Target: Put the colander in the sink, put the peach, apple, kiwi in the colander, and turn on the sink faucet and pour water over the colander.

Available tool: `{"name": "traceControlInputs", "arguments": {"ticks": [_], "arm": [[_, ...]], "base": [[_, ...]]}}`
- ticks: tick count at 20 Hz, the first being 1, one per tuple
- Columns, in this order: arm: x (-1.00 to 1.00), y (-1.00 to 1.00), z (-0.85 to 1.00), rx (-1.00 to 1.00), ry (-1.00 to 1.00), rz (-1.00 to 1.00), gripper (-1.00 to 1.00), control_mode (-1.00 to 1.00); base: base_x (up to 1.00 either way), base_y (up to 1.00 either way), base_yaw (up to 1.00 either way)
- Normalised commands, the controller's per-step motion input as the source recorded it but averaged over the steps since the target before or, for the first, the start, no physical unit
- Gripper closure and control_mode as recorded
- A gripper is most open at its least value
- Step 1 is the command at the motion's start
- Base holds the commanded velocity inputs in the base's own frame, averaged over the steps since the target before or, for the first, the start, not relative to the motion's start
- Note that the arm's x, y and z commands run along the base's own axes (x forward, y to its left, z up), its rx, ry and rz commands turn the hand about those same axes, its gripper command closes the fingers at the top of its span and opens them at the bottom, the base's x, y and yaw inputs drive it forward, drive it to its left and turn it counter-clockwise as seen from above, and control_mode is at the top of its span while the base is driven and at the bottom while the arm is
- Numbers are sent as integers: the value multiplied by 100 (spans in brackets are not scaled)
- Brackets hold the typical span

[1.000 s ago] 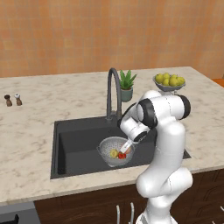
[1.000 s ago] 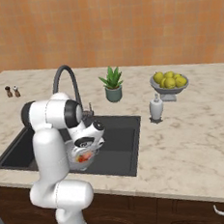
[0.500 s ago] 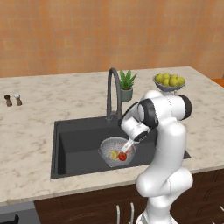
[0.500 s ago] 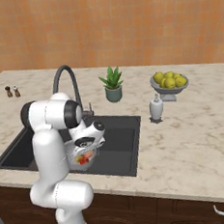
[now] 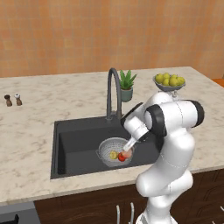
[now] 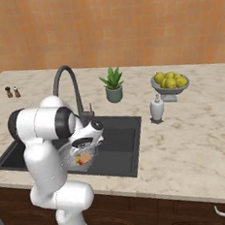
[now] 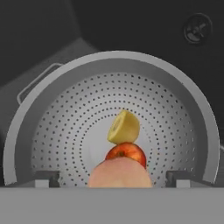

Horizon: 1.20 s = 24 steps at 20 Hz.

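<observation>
— Spread wide, the two-finger gripper: grey fingertips low left and low right of the hand view, well apart, with the round orange-pink peach low centre between them. Whether the pads touch it: cannot tell. Looks just let go, by judgement.

— And the rest of the fruit?

— Inside the small round perforated silver colander, mid-frame in the hand view. Small bright red apple right behind the peach, touching it; tiny yellowish-green kiwi just above that, at the bowl's centre. Grouped at the bottom because the curved wall rolls round fruit inward, most likely.

— Colander's place?

— On the floor of the large matte black sink, centre of the left base view, close to the near wall. Tall dark grey gooseneck faucet just above it in that frame, spout arching toward the basin, presumably so a stream lands near the bowl. No blue water to be seen, so tap seemingly not yet on.

— Anything hard to make out?

— Peach cut off along the bottom of the hand view. Colander's near rim cut off too; one side handle visible at left. Round silver drain upper right. From the right base view, colander half hidden behind the white arm. Faucet lever: too small to tell.
</observation>
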Motion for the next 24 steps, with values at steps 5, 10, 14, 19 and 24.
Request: {"name": "traceControlInputs", "arguments": {"ticks": [5, 10, 14, 19, 24], "arm": [[-35, -22, 73, 2, -5, 0, -100, -100], [-43, -28, 83, 5, -8, 5, -100, -100], [-17, -24, 93, 15, -12, 9, -100, -100], [0, -26, 72, 13, -22, 19, -100, -100], [31, -21, 51, 8, -36, 23, -100, -100]], "base": [[0, 0, 0], [0, 0, 0], [0, 0, 0], [0, 0, 0], [0, 0, 0]]}}
